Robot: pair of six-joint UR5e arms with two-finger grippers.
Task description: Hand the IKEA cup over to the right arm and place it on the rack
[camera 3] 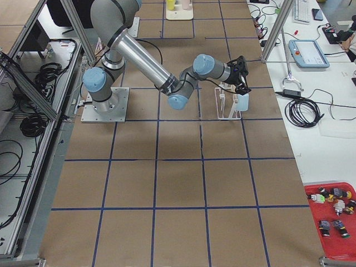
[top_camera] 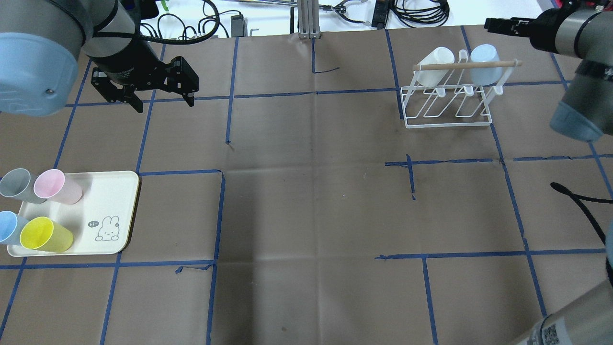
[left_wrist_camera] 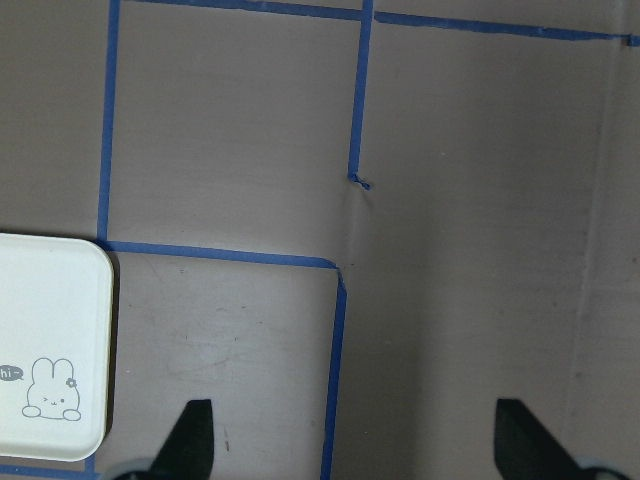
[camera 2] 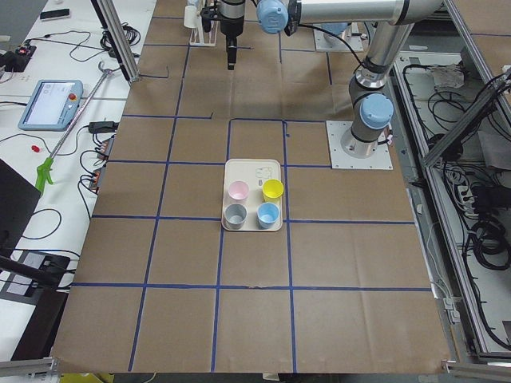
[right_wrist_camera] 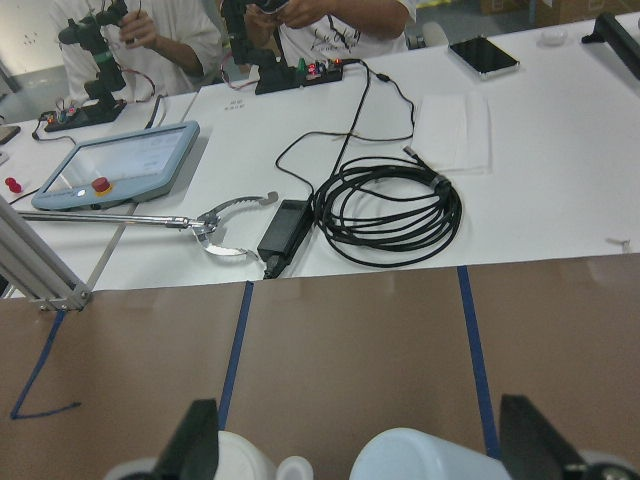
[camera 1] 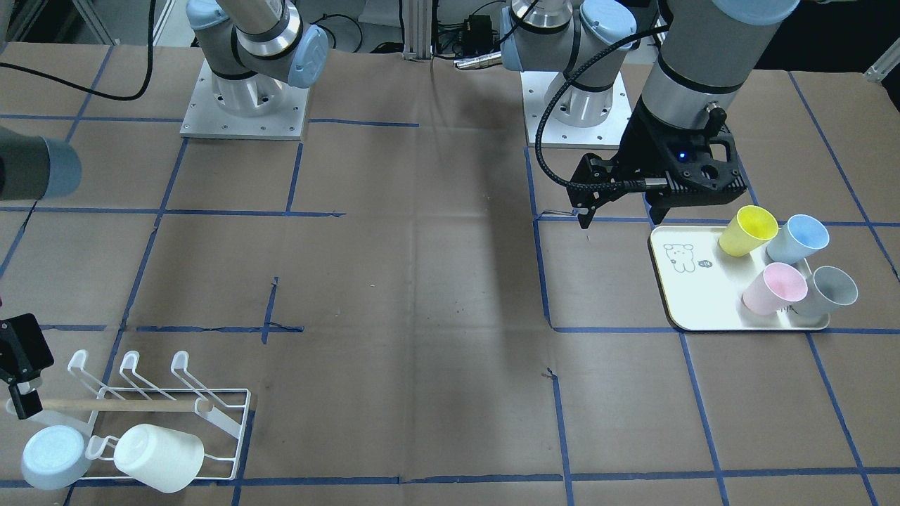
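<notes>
Bright, even indoor light from above. A soft, broad shadow runs down the middle of the brown paper (camera 1: 450, 281) in the front view, and mid-frame overhead is darker too. The white desk (right_wrist_camera: 560, 180) in the upper right wrist view is near blown out. Gripper fingertips (left_wrist_camera: 190, 440) at both wrist views' bottom edges are blurred. The rack (camera 1: 140, 405) is sharp.

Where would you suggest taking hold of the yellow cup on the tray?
Likely its rim, from above: the yellow cup stands upright, mouth up, so its wall can be pinched on the free side facing the bunny print, away from the blue cup.
</notes>
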